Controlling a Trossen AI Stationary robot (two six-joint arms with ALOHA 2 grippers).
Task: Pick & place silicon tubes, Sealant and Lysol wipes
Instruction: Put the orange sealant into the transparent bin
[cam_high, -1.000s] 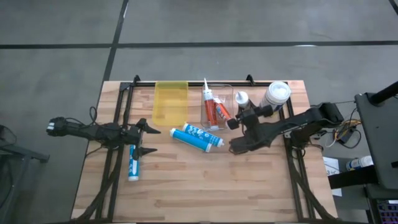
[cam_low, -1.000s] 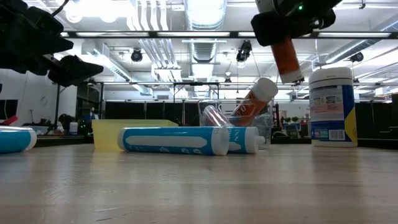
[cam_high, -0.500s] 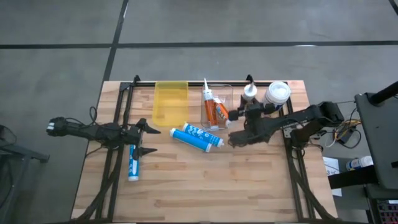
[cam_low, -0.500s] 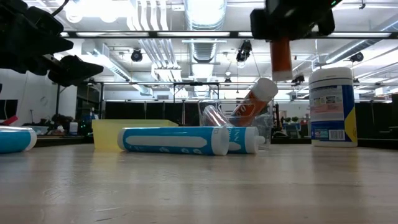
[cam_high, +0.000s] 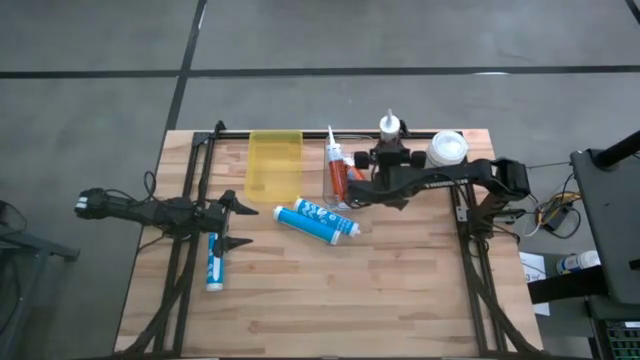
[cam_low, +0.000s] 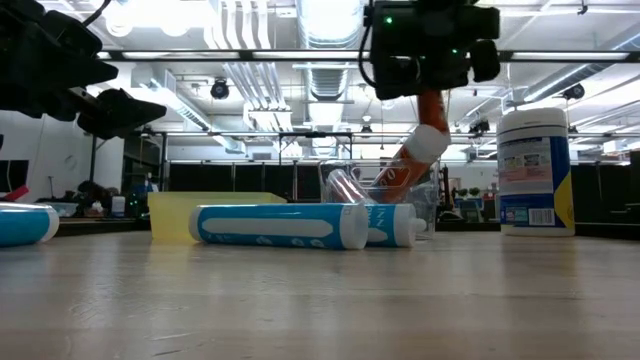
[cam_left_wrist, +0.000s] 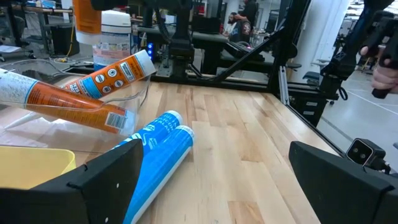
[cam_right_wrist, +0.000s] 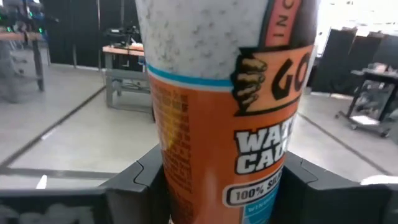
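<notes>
a: right wrist view is nearly all label. the right gripper (cam_right_wrist: 217, 186) is pinching an orange sealant tube (cam_right_wrist: 227, 106); i can read "go", "wat", "cau" and "100% si", with a speckled white band above a thin blue line.

b: from the high view that tube (cam_high: 388, 127) stands upright in the right gripper (cam_high: 388, 158), just past the clear bin (cam_high: 365, 141) at the table's far edge.

a: what's in the bin?

b: two more orange tubes (cam_high: 340, 170), leaning, nozzles toward the far rail. the yellow bin (cam_high: 274, 163) beside it looks bare inside.

a: and the lysol wipes (cam_high: 446, 150)?

b: upright at the far right corner, near the right arm but not touching it. in the low view the canister (cam_low: 535, 170) has a blue and yellow label; the print is too small to read.

a: the blue ones?

b: a pair of blue-and-white tubes (cam_high: 316, 220) lies touching side by side mid-table, just in front of the clear bin; white lettering, unreadable. a third blue tube (cam_high: 213, 262) lies near the left edge, right under the left gripper (cam_high: 236, 224), whose fingers are spread wide and hold nothing.

a: room to move?

b: the near half of the wooden table (cam_high: 330, 300) is bare board.
</notes>
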